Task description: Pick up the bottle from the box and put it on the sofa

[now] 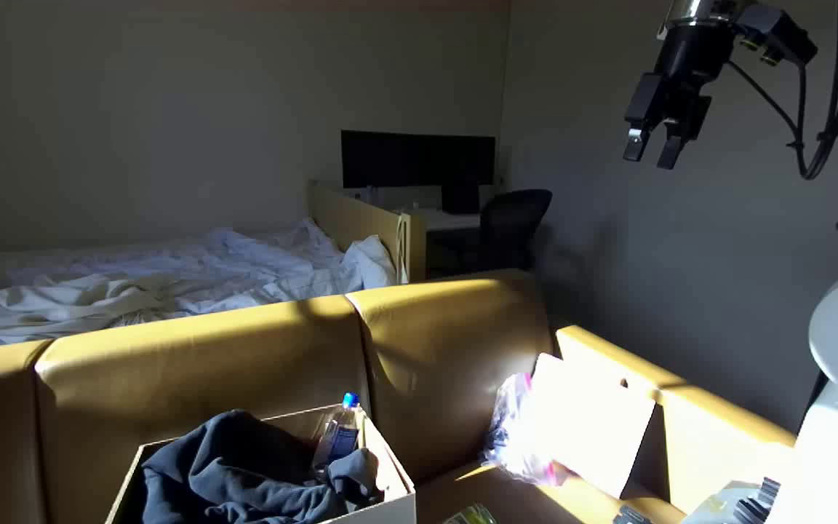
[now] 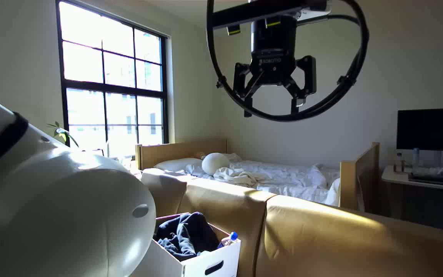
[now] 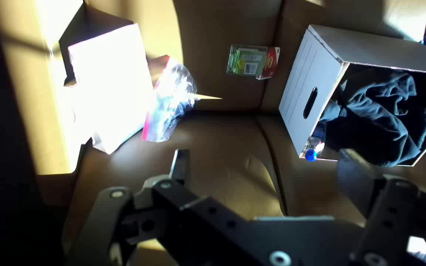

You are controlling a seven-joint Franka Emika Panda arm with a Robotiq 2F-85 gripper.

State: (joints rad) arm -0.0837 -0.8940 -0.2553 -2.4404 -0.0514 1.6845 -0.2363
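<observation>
1. One bottle [image 1: 336, 444] leans in a corner of the box [image 2: 229, 260], beside dark cloth [image 1: 244, 466], its blue cap [image 1: 350, 399] about level with the rim.
2. The end effector [image 2: 271, 110] hangs above the sofa [image 1: 455, 349], fingers [image 1: 670, 153] apart, nothing between them; the step in hand seems to be the approach.
3. Next, probably, it must come down over that corner and straddle the bottle without catching the cardboard.
4. The wrist view shows a green-and-red package [image 3: 253, 61] whole; a window [image 2: 118, 69] appears only in an exterior view.

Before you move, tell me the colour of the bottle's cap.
Bright blue; the bottle cap shows best in the wrist view.
</observation>
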